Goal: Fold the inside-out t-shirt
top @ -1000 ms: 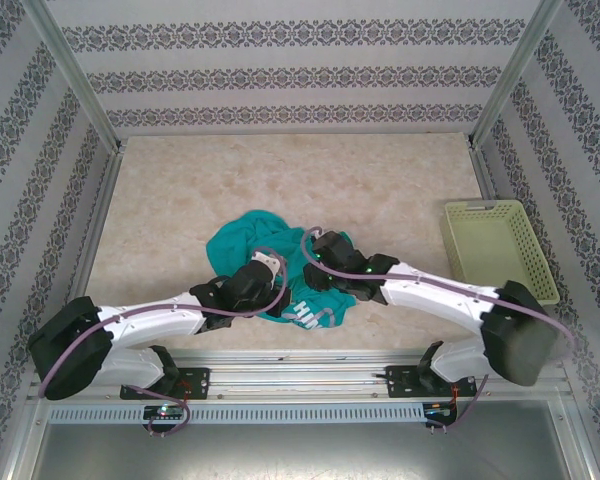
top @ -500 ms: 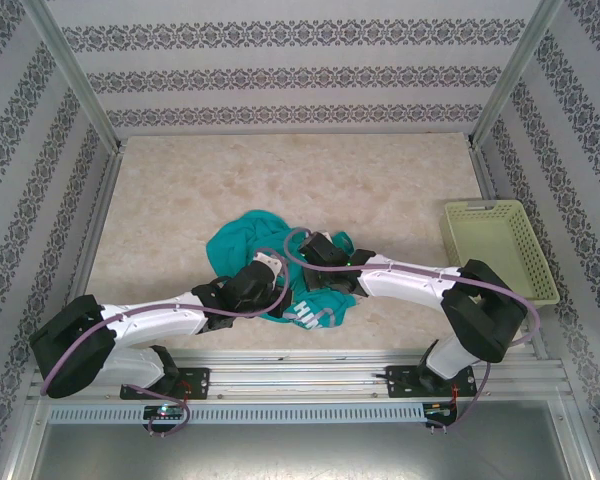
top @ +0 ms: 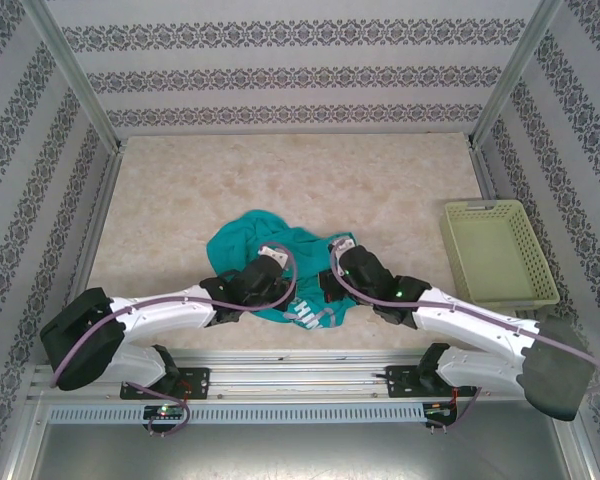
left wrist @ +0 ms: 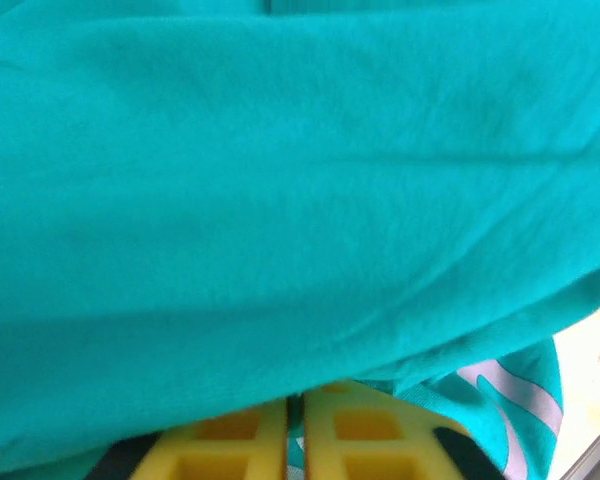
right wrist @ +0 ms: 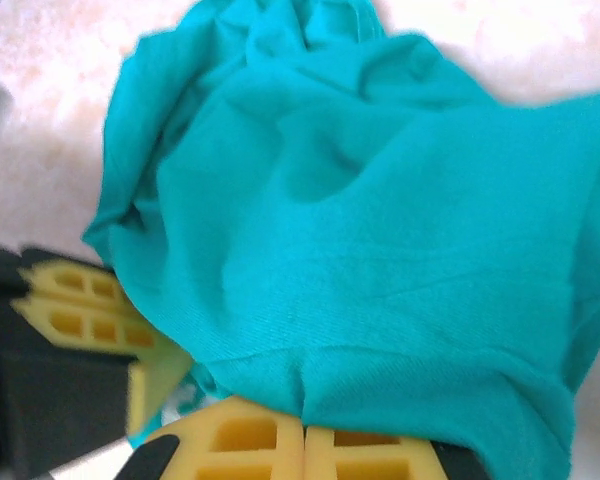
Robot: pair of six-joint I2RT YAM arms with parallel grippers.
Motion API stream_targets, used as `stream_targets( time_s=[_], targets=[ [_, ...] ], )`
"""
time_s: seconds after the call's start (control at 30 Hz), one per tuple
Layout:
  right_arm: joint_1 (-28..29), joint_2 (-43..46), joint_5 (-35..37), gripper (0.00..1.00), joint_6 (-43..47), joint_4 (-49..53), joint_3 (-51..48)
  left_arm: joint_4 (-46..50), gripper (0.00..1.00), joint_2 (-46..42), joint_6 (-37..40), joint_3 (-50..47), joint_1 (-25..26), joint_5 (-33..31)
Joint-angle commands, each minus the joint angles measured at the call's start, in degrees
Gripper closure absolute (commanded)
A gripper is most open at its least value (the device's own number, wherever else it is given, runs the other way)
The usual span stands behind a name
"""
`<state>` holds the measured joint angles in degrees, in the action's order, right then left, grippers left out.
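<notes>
The inside-out t-shirt (top: 242, 240) is lying bunched on the tabletop (top: 280, 170), and both tools are working at its near edge; the bulk of the cloth is sitting ahead of them, towards the far side, with a little trailing back beneath them, where some white print is showing.

The left tool (left wrist: 294, 408) is keeping its pads all but together, with only a thin slit showing; teal cloth is draping over the tips and hanging right across its view, so it is reading as pinched on a fold of the shirt. The right tool (right wrist: 302, 420) is holding its pads pressed tight together, and a crease of cloth is running straight into the seam between them, so it too is gripping the shirt.

The relation that is mattering: the two tools are gripping close beside each other, and the cloth between them is lying slack and crumpled. The heap is showing no clear long axis yet, though it is spreading a little wider from side to side; more of it is sitting ahead of the left tool than ahead of the right. Judging from this, drawing the grips apart sideways would be pulling an edge taut; which edge each is holding, I cannot tell.
</notes>
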<state>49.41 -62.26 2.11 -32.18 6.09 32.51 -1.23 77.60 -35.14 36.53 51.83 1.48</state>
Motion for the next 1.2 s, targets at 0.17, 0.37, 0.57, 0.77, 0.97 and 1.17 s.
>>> stream_targets(
  time_s=[0.17,0.37,0.57,0.77,0.97,1.17],
  targets=[
    [0.59,2.23,0.02,1.00,-2.80,-6.76,-6.50,9.50,0.60,-0.64,7.64,6.91,5.52,-2.85],
    [0.60,0.31,-0.97,1.00,-2.06,-8.08,-4.84,10.94,0.42,2.66,8.89,10.53,5.82,-6.79],
    [0.68,0.16,-1.66,1.00,-1.56,-8.69,-5.18,10.84,0.41,10.12,3.61,15.36,-0.18,-4.34],
    [0.69,1.13,-1.84,1.00,-1.99,-9.67,-7.12,10.69,0.58,16.16,0.34,19.20,-5.81,-1.91],
    [0.69,0.39,-1.24,1.00,-2.20,-10.28,-8.78,11.70,0.66,20.44,-0.64,21.56,-8.68,-0.07],
    [0.69,-0.30,1.20,0.93,-2.73,-10.02,-9.01,9.50,0.67,19.66,-0.90,19.04,-8.77,2.70]
  ],
)
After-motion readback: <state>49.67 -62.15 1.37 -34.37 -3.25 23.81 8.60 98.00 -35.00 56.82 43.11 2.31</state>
